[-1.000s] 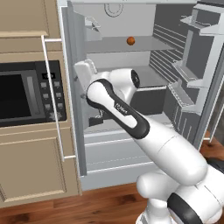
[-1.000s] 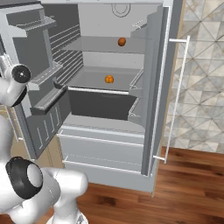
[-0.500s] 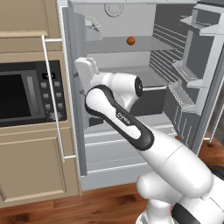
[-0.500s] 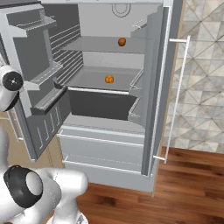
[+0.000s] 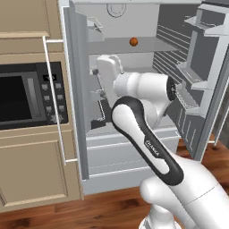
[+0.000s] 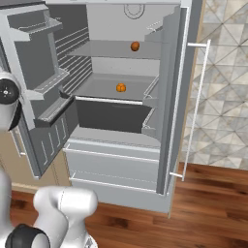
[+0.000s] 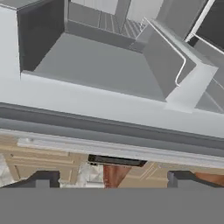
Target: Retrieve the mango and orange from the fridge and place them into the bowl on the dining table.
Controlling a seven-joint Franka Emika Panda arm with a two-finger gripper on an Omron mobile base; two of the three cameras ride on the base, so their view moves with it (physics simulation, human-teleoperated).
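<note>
The white arm's tool [image 7: 113, 177] hangs before the tall pale grey fridge [image 6: 145, 160], dark fingertips [image 7: 43, 178] spread wide, holding nothing. Farther in, the small bright orange ball [image 6: 120, 87] sits on the middle shelf; the small rounded red mango [image 6: 135, 46] sits on the shelf above.
</note>
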